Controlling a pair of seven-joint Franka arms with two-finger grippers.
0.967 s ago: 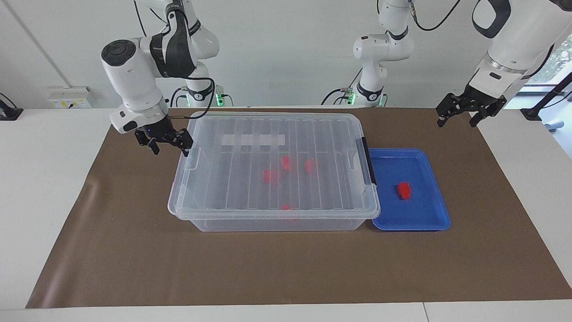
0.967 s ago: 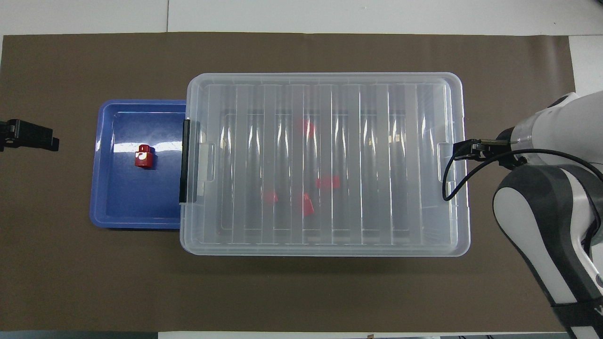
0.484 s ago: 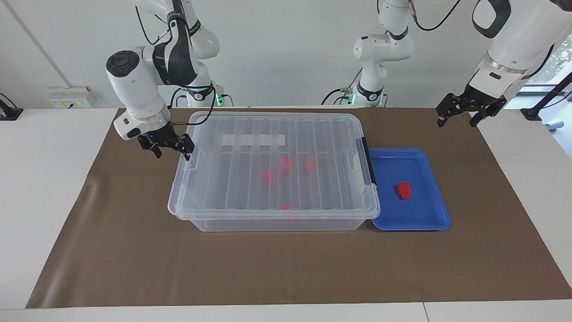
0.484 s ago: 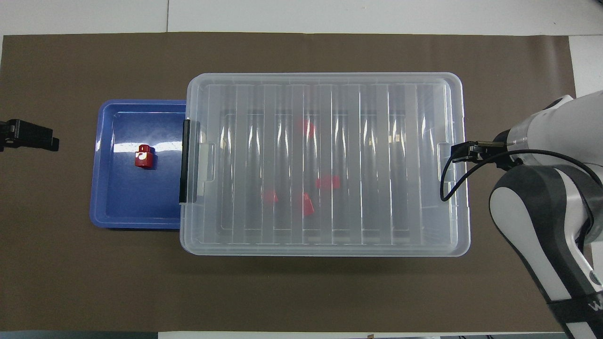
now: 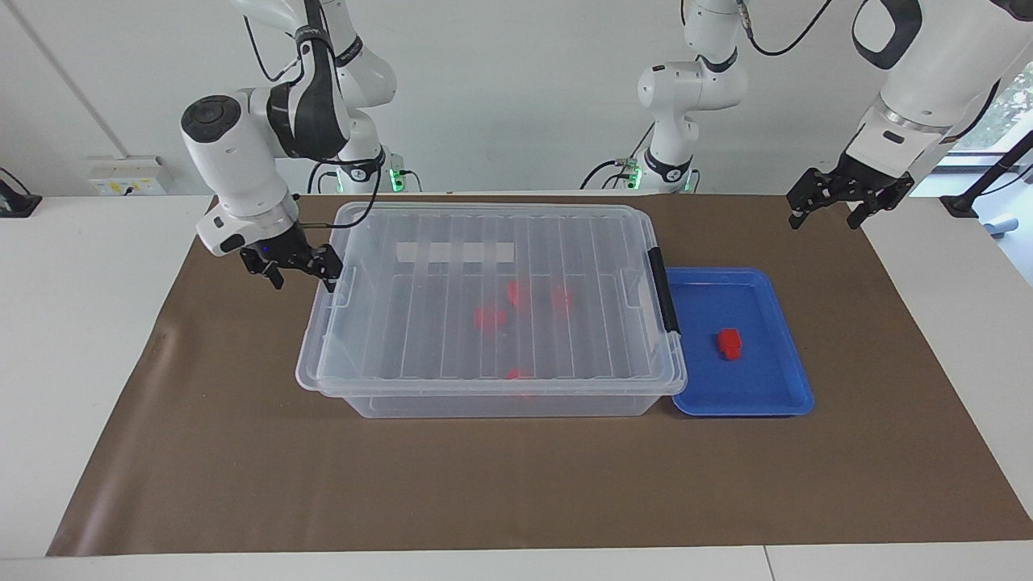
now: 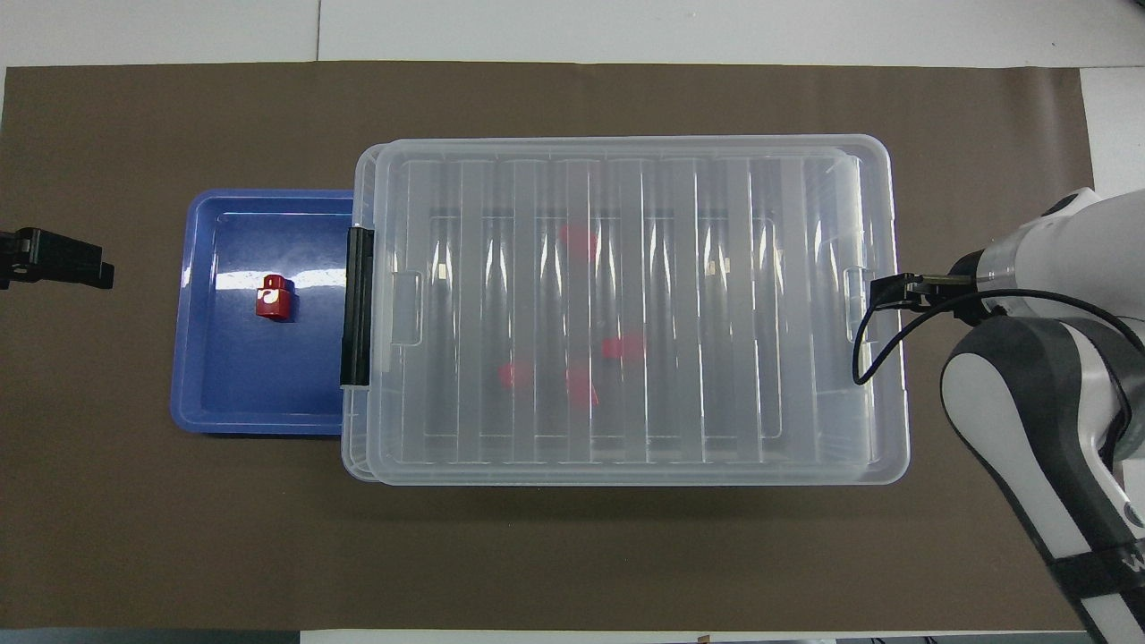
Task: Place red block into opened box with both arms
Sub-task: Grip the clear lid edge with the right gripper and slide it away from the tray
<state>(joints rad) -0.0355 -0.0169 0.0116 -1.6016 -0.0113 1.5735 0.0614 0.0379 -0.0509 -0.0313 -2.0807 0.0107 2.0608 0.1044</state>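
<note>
The red block point(image 5: 729, 343) point(image 6: 273, 298) lies in a shallow blue tray point(image 5: 750, 391) point(image 6: 250, 394) beside the box point(image 5: 484, 406) point(image 6: 626, 478), toward the left arm's end of the table. On the box sits its ribbed clear lid point(image 5: 484, 266) point(image 6: 680, 179), skewed and raised at the right arm's end. There my right gripper point(image 5: 305, 278) point(image 6: 886, 293) stands open, one fingertip against the lid's rim. Several red blocks point(image 5: 488, 316) point(image 6: 581, 389) show through the lid. My left gripper point(image 5: 825, 216) point(image 6: 89, 268) hangs open over the brown mat by the tray, holding nothing.
A black latch point(image 5: 663, 290) point(image 6: 358, 304) sits on the box's end next to the tray. The lower parts of my two white arms point(image 5: 682, 97) stand on the robots' side of the box. The brown mat point(image 5: 516, 484) covers the table around the box.
The lid's end at the right arm's side has lifted and slid toward that arm's end of the table, now overhanging the box. My right gripper moved with it. The left arm stayed still.
</note>
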